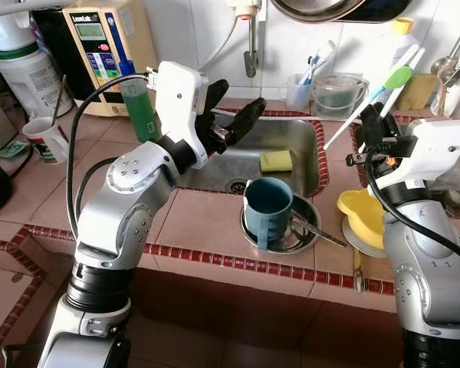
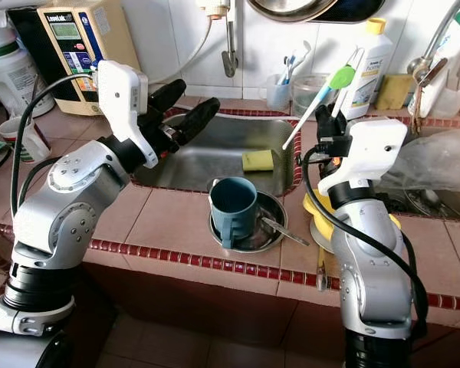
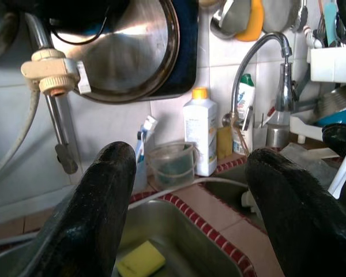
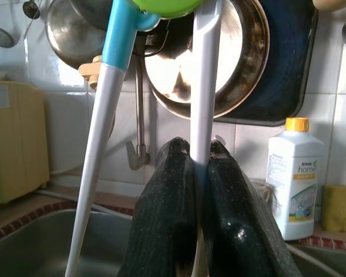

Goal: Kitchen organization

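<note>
Left eye view: the right gripper [image 1: 377, 123], right of the steel sink [image 1: 299, 130], is clamped on one of two long white utensil handles [image 1: 368, 103], one tipped green, angled up over the sink's right rim. The left gripper [image 1: 231, 115] hovers above the sink's left side, fingers spread wide, holding nothing. A yellow sponge [image 1: 276, 160] lies in the sink; a blue mug [image 1: 267, 208] stands on a metal dish in front of it. Right wrist view: the fingers [image 4: 167, 219] pinch one white handle [image 4: 203, 86]; the bottle [image 4: 292, 179] behind reads "home".
</note>
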Robot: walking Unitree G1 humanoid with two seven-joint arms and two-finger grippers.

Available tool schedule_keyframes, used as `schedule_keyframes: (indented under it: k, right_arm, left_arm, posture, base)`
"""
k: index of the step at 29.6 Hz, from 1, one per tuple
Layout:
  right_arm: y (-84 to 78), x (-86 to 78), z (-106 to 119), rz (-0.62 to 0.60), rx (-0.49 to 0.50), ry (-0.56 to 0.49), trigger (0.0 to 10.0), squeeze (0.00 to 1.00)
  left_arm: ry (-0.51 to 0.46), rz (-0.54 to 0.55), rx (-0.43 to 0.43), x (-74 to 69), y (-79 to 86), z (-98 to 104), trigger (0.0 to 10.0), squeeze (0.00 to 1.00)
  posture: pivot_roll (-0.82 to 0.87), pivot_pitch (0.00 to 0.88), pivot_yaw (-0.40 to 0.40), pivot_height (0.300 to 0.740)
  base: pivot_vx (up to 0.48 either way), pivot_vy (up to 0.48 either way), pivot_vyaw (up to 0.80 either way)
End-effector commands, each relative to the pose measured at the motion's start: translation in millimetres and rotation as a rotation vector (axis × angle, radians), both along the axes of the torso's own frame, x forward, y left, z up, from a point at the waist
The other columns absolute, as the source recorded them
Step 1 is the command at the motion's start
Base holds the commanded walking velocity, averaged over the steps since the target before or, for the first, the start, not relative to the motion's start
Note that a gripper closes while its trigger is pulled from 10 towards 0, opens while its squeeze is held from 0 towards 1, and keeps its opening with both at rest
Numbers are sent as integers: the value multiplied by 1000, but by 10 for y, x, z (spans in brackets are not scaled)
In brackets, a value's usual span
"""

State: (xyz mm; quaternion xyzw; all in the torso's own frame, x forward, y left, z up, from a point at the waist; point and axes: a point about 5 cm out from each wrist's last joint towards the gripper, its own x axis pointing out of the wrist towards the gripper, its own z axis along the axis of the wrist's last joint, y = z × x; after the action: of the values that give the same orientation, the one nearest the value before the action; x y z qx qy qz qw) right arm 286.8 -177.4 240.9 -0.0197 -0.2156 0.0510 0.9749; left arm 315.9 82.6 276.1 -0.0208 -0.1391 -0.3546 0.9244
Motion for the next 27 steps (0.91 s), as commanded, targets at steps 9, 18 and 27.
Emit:
schedule_keyframes:
  k: [9, 18, 27]
  right_arm:
    - [20, 19, 35, 20, 1, -6, 10000, 0]
    - [14, 23, 37, 20, -2, -6, 10000, 0]
    - [10, 33, 43, 24, -2, -4, 10000, 0]
  left_arm:
    - [-11, 0, -4, 15, 12, 58, 10000, 0]
    - [-10, -2, -6, 17, 1, 64, 10000, 0]
    - [-7, -1, -13, 11, -4, 70, 10000, 0]
  posture:
    - [-152, 51, 84, 740]
    - [-153, 51, 83, 740]
    - [-149, 51, 82, 740]
  base:
    - [293, 0, 0]
    - [286, 0, 0]
    - [0, 0, 0]
